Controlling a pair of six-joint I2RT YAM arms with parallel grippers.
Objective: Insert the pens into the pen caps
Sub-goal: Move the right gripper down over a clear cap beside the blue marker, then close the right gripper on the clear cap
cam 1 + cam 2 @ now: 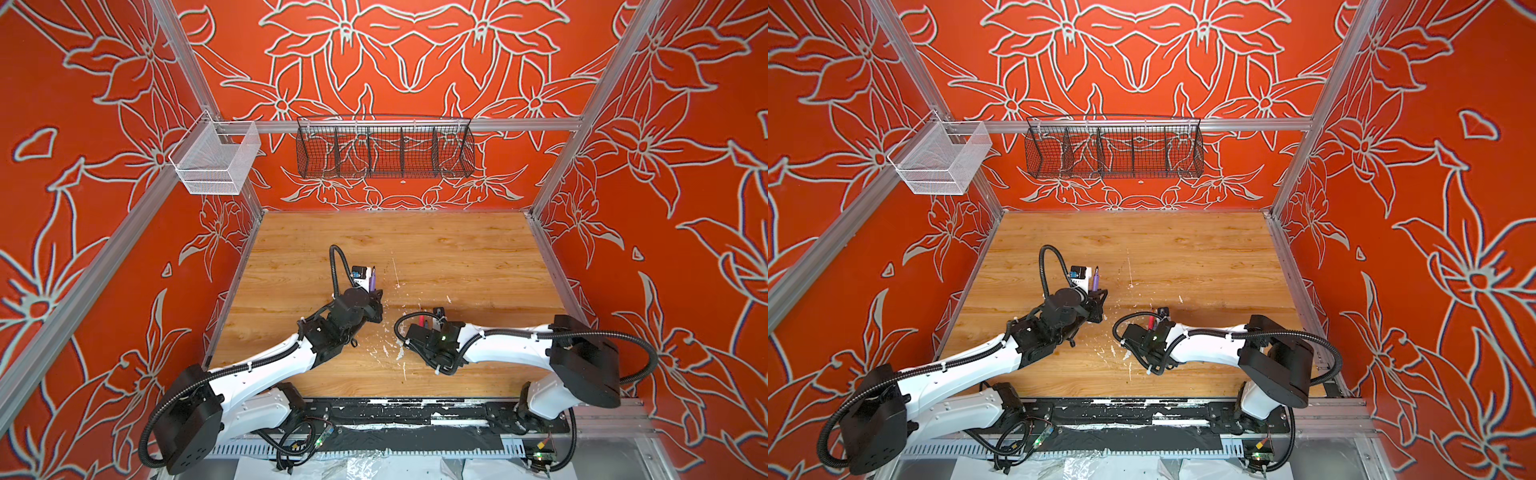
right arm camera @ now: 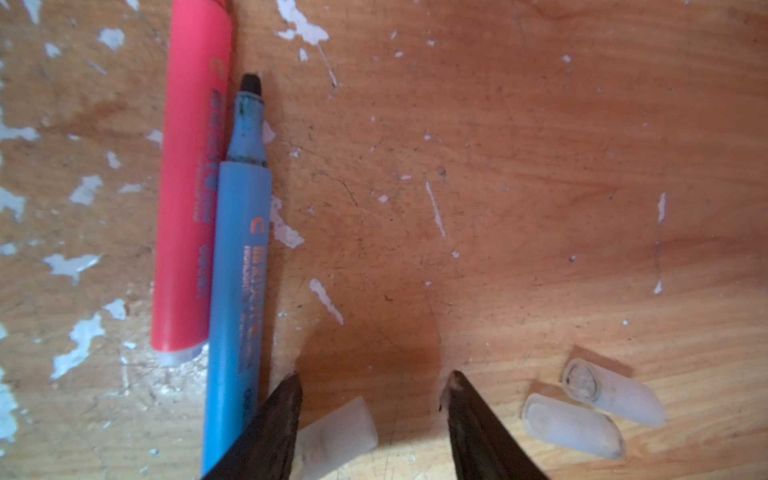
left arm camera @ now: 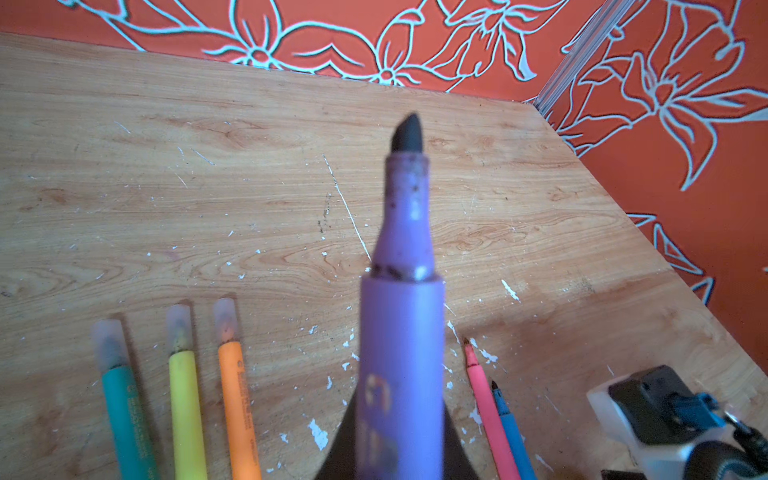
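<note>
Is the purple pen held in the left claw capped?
No, the purple pen shows a bare dark tip, with no clear cap over it.

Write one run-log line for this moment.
left pincer: shut on purple pen, uncapped; right pincer: open, over loose cap; capped: green pen, yellow pen, orange pen; uncapped: pink pen, blue pen

Laboratory robot cell. An aluminium frame (image 1: 523, 124) carries orange floral panels (image 1: 415, 50) around a paint-flecked wooden table (image 1: 457, 249). The left arm (image 1: 266, 365) and right arm (image 1: 507, 345) mount at its front edge. A black basket (image 1: 384, 151) and a white basket (image 1: 216, 160) hang from the frame.
</note>
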